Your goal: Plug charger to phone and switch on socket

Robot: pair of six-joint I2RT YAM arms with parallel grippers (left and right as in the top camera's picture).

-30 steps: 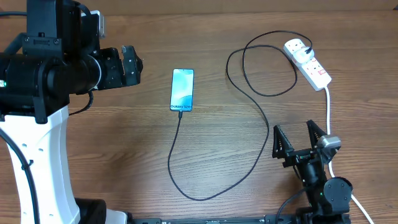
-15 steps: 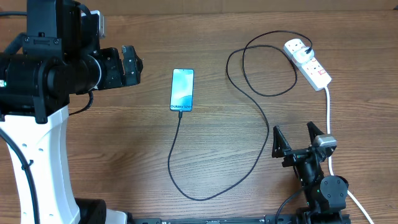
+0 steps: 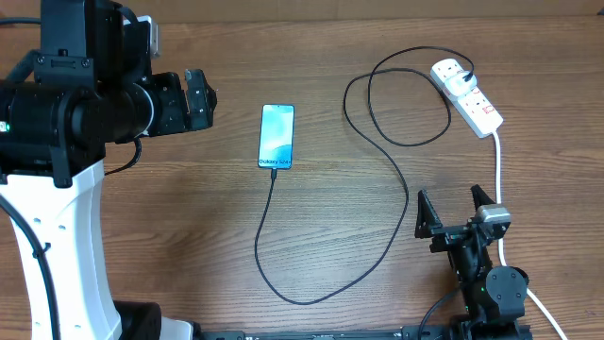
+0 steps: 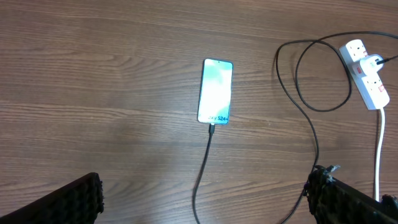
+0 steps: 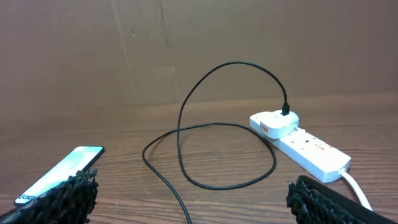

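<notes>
Overhead shows slim rectangular phone point(image 3: 276, 136), looping thin charger point(image 3: 408, 198), oblong white socket point(image 3: 469, 96).

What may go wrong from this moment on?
The white cord lies beside the open right tool; moving toward the socket, the tool may snag it and drag the socket.
The charger loops near that path; a brush might tug its tip from the phone.
The red switches are small, so a press may miss.
</notes>
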